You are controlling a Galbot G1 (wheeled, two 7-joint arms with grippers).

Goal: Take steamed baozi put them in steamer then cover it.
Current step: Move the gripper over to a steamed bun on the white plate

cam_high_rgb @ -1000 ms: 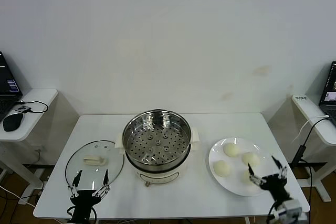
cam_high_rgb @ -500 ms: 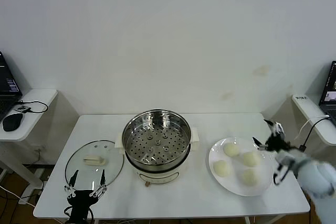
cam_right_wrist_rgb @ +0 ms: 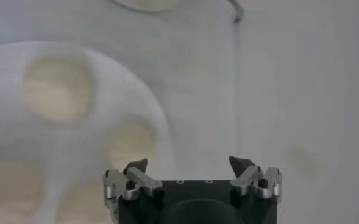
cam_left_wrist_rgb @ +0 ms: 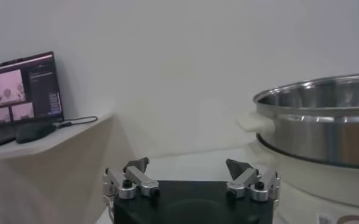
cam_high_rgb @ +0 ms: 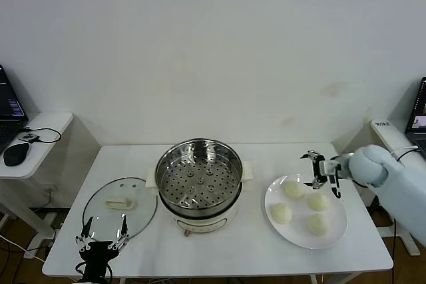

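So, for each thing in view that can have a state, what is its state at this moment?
steamer: uncovered, perforated tray bare, no bun inside.
glass lid: off the pot, flat on the table at its left.
steamed baozi: all four on the plate.
plate: holds the four buns.
right claw: open, at the plate's far edge, holding nothing.
left claw: open, raised at the near table edge by the lid.

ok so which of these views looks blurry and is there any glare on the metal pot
Right wrist view: the plate and baozi are smeared soft, while the right tool itself is crisp. Left wrist view: sharp, with bright bands on the steamer wall beyond the left tool. Head view: clear, with highlights on the steamer's rim.
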